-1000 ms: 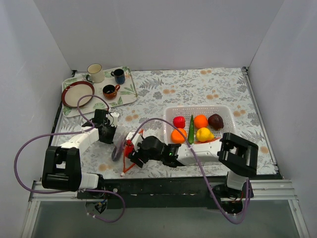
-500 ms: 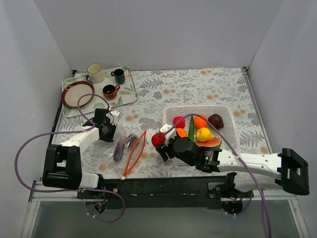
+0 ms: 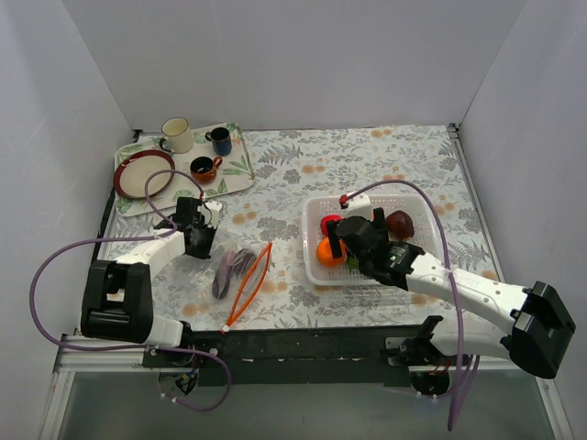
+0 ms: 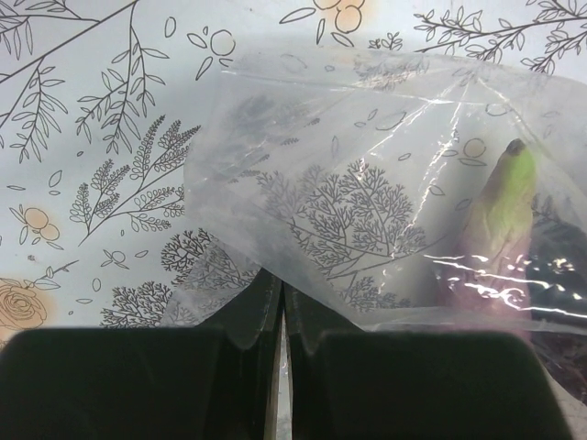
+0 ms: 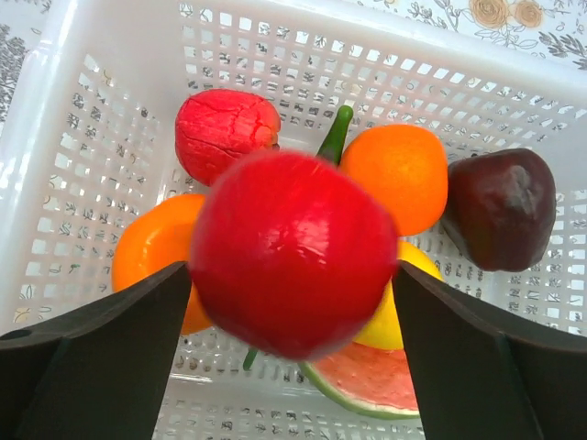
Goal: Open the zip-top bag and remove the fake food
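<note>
Currently, left fingers (image 4: 273, 307) pressed together, pinching a fold of the clear bag (image 4: 348, 183) at its far edge. Bag flat on the leaf-print counter (image 3: 367, 160), left of the middle, mouth open, orange-red zipper strip (image 3: 249, 280) splayed in a long narrow loop toward the near edge. Inside the bag, a purple vegetable (image 4: 500, 211) with a pale green tip, lying against the plastic; something darker beside it, too cut off to name.

Right fingers (image 3: 341, 240) above the white basket (image 5: 110, 110), spread wide, with a smooth red fruit (image 5: 293, 252) filling the gap between them. Clamped on it or merely alongside it: cannot tell.

Below, in the basket: a rough red fruit (image 5: 227, 126), an orange fruit (image 5: 394, 174), a second orange piece (image 5: 151, 252), a dark maroon fruit (image 5: 500, 206), a yellow fruit (image 5: 378, 330) mostly hidden, a thin green stalk (image 5: 335, 136), a watermelon slice (image 5: 362, 376) at the near wall.

Far-left corner: a tray (image 3: 234, 170) with a red-rimmed plate (image 3: 144, 174) and three mugs (image 3: 176, 135), right beside the left arm.
</note>
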